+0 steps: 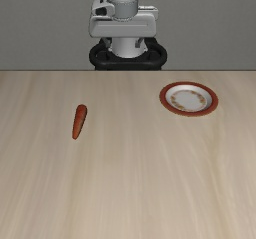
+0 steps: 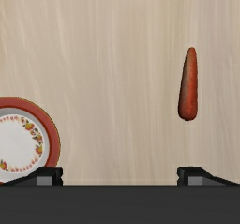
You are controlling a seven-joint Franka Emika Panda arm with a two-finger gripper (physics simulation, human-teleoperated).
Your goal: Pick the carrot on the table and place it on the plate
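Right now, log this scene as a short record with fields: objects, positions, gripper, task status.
carrot: lies flat on the table, toward the exterior view's left
plate: red-rimmed, patterned, toward the exterior view's right, nothing on it
carrot to plate: well apart, bare wood between them
gripper: open, above the table, holding nothing
task status: carrot not yet picked, not yet on the plate
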